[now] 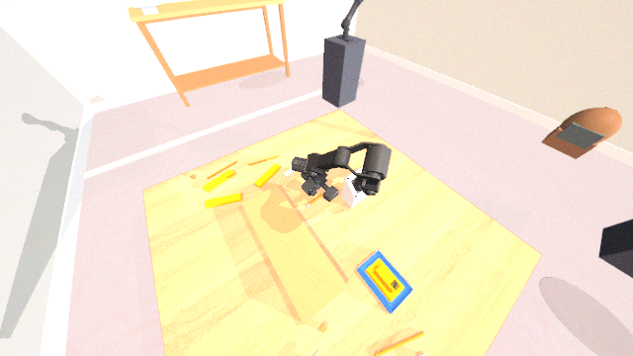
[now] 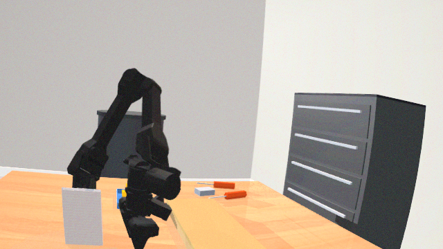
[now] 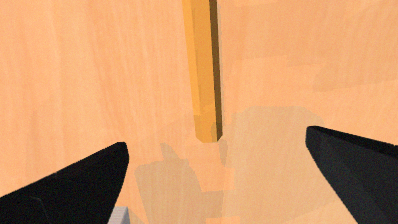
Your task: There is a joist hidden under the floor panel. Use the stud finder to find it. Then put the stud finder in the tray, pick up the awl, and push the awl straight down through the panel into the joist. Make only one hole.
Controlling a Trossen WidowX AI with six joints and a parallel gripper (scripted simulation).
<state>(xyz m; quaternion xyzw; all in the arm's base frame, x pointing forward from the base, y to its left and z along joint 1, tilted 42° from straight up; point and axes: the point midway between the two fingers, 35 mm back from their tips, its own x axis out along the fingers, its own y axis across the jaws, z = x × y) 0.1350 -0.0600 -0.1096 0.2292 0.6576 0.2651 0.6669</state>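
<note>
The yellow stud finder (image 1: 385, 282) lies in the blue tray (image 1: 379, 292) at the front right of the wooden floor. The pale floor panel (image 1: 292, 252) runs down the middle; it also shows in the exterior view (image 2: 211, 225). My gripper (image 1: 319, 192) hangs low at the panel's far end, near the arm's base, fingers wide open and empty. A small orange awl (image 1: 313, 200) lies on the floor just below it. In the wrist view the orange awl (image 3: 205, 75) lies lengthwise ahead of and between the open fingers (image 3: 215, 150), apart from both.
A white box (image 1: 353, 194) stands by the arm's base. Three yellow blocks (image 1: 224, 200) lie left of the gripper. Two red-handled screwdrivers (image 2: 235, 194) and a grey block (image 2: 204, 191) lie beyond the panel. A dark drawer cabinet (image 2: 353, 155) stands at the right.
</note>
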